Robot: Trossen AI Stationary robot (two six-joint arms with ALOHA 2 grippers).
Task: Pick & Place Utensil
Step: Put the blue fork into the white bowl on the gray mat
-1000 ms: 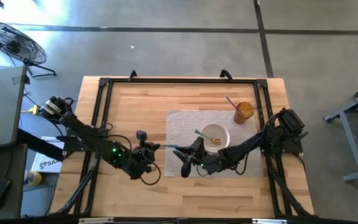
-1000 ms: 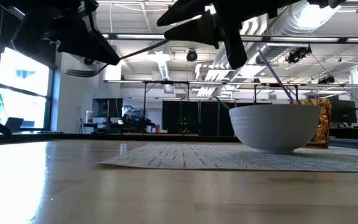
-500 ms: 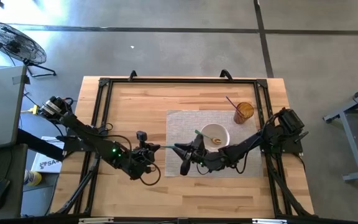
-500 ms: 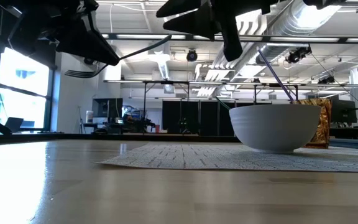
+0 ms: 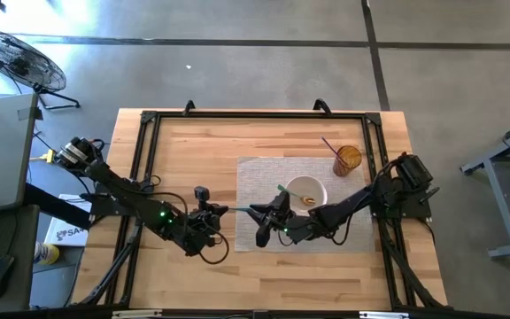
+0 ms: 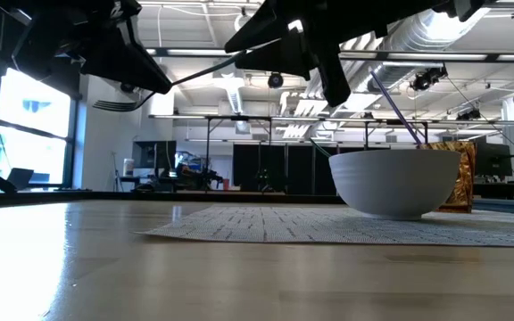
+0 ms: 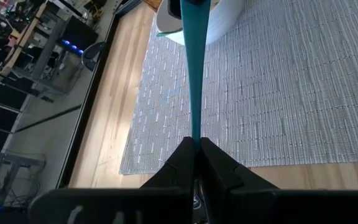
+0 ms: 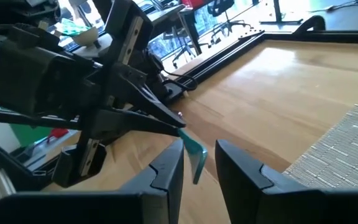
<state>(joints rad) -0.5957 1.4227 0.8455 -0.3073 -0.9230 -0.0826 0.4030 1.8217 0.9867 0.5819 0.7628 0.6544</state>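
my left gripper [image 7: 196, 144] has its fingers pinched on the teal utensil [image 7: 193, 74], held above the desk [image 5: 193, 151] at the mat [image 5: 264, 173] edge. my right gripper [image 8: 197, 163] fingers stand narrowly apart around its tip, beside the white bowl [image 5: 306, 193].

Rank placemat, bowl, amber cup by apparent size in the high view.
1. placemat, clearly the largest.
2. bowl, sitting on the placemat.
3. amber cup, smallest, at the placemat's far right corner with a stick in it.
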